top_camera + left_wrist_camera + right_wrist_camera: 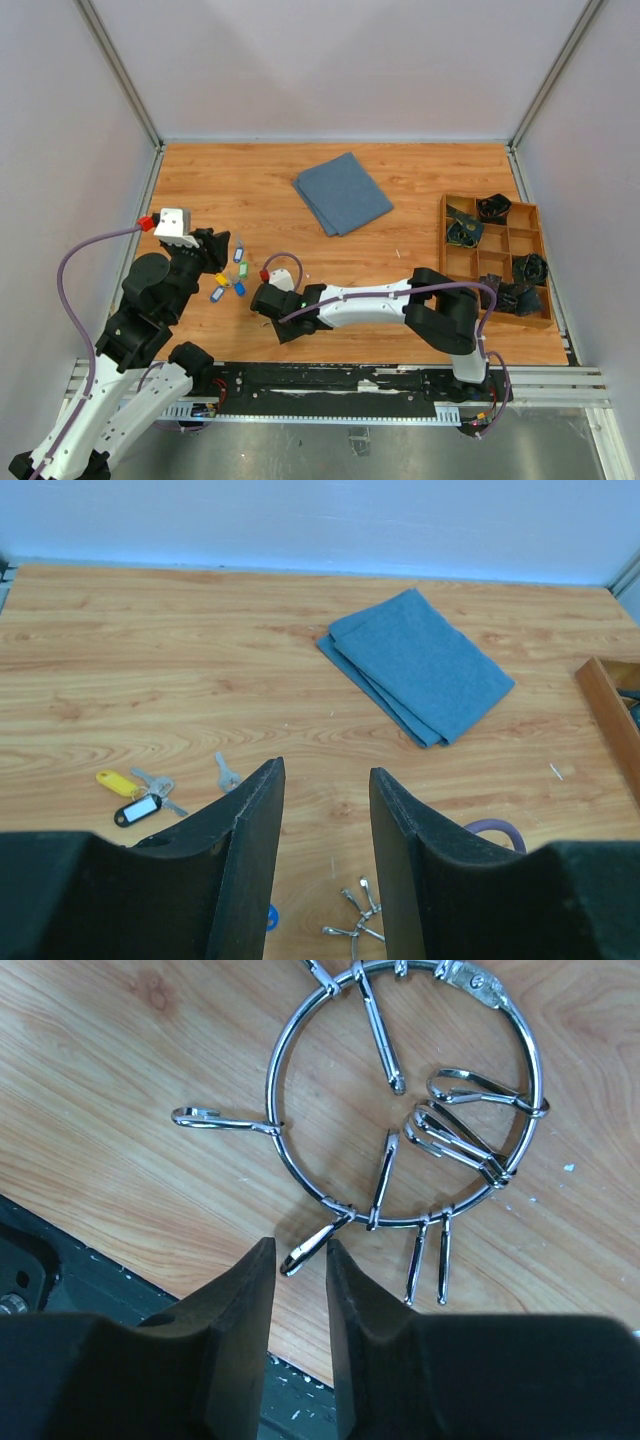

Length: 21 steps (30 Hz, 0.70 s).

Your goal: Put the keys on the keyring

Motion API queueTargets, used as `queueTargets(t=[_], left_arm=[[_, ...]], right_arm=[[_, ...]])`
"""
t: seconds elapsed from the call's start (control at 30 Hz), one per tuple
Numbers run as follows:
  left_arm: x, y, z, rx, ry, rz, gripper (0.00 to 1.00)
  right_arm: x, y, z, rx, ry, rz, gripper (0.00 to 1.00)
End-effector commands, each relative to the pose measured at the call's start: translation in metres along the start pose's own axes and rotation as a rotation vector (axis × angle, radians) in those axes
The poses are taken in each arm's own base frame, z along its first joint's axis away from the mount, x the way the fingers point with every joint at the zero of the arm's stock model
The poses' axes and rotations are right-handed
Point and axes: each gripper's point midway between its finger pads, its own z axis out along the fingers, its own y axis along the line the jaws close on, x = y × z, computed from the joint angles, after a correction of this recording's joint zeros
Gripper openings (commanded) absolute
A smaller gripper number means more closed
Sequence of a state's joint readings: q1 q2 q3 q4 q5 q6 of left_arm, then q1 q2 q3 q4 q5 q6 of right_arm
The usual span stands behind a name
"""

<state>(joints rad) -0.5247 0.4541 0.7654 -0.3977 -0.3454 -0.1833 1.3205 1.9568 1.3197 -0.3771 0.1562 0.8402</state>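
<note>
The keyring point(270, 1095) lies flat on the table point(420, 190) directly under the right gripper point(297, 1258). It is a thin steel wire ring carrying several small snap clips. The right jaws are set narrow, with the tip of one clip point(318, 1240) at their mouth. Contact between pads and clip cannot be confirmed from this angle, though a gap appears on both sides. The left gripper point(326, 770) is half spread and empty above the table. The keys point(228, 280) lie loose in a cluster between the two grippers, including a yellow tag point(118, 781) and a dark tag point(138, 811). Expect the ring to be light, rigid and slippery, and liable to skate on the wood. Grip it across the wire or by a clip shank. Take each key by its plastic tag.
</note>
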Motion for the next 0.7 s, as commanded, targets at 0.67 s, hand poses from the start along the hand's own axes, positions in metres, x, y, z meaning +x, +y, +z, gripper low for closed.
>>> queueTargets(t=[0.67], left_arm=[[-0.011,-0.056,0.001,0.328,-0.041,0.121,0.64]], right_arm=[[-0.024,-0.094,-0.116,-0.223,-0.115,-0.305,0.0]])
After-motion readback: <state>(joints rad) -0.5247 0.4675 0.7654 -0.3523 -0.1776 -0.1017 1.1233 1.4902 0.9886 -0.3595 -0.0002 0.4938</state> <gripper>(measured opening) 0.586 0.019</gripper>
